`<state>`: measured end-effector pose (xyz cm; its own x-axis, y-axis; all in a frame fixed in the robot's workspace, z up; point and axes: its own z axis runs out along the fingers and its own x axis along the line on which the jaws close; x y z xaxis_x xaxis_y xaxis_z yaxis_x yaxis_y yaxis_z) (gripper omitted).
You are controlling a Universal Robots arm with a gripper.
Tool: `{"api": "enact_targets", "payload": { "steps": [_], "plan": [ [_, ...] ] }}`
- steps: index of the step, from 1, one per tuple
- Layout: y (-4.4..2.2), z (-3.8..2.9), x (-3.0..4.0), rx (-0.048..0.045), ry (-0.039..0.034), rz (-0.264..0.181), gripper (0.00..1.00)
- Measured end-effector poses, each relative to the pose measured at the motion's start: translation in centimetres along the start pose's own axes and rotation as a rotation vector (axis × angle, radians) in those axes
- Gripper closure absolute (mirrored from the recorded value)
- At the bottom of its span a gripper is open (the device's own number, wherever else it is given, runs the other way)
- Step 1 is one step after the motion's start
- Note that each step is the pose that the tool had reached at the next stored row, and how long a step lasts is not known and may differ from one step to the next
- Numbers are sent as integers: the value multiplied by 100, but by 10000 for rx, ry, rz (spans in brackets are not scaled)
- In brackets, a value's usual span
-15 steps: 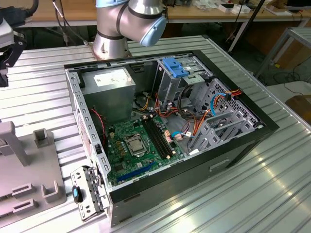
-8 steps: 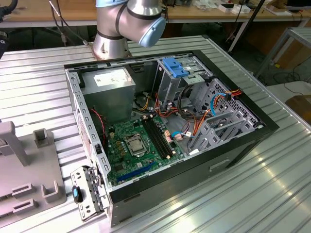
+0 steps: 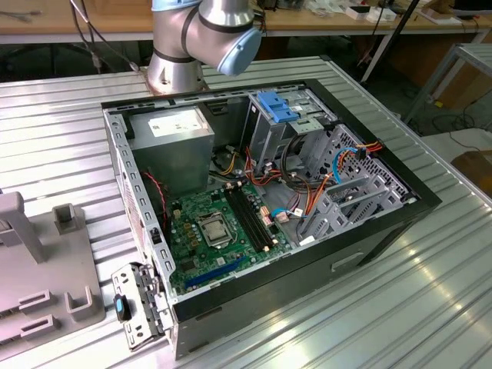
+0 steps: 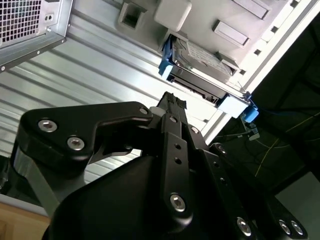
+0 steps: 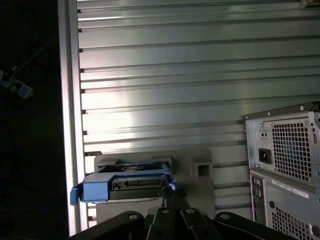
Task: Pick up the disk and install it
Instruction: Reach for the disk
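The disk (image 4: 202, 67), a grey metal drive clipped in a bright blue carrier, rests on a grey holder (image 4: 172, 12) on the ribbed metal table. In the first wrist view the disk (image 5: 125, 182) lies near the table's edge, with its connector side facing the camera. My black gripper (image 4: 172, 105) hangs a short way off the disk, pointing at it without touching it. The gripper (image 5: 172, 202) carries nothing that I can see. In the exterior view the arm's base (image 3: 192, 46) stands behind the open computer case (image 3: 261, 207).
Inside the case are a motherboard (image 3: 223, 231), a power supply (image 3: 171, 142), loose cables, and a drive cage with a fixed blue bracket (image 3: 278, 106). A grey fixture (image 3: 34, 269) sits at the exterior view's left. The case's rear panel (image 5: 285, 165) stands near the disk holder. The table edge (image 5: 70, 125) drops off beside the disk.
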<state>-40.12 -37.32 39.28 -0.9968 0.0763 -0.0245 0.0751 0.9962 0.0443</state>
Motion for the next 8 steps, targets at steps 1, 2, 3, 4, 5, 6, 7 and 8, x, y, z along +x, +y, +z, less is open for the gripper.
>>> {"api": "enact_targets", "payload": {
  "steps": [1,2,3,4,5,6,7,8],
  "plan": [
    [3,0,38,0,-1,0,89],
    [5,-1,66,1,1,-1,89],
    [7,-1,90,0,1,-1,89],
    [9,-1,116,0,0,-1,89],
    [11,-1,138,-1,0,-1,89],
    [13,-1,167,0,0,0,89],
    [14,-2,191,0,-1,0,89],
    [14,-3,227,0,0,1,89]
  ]
}}
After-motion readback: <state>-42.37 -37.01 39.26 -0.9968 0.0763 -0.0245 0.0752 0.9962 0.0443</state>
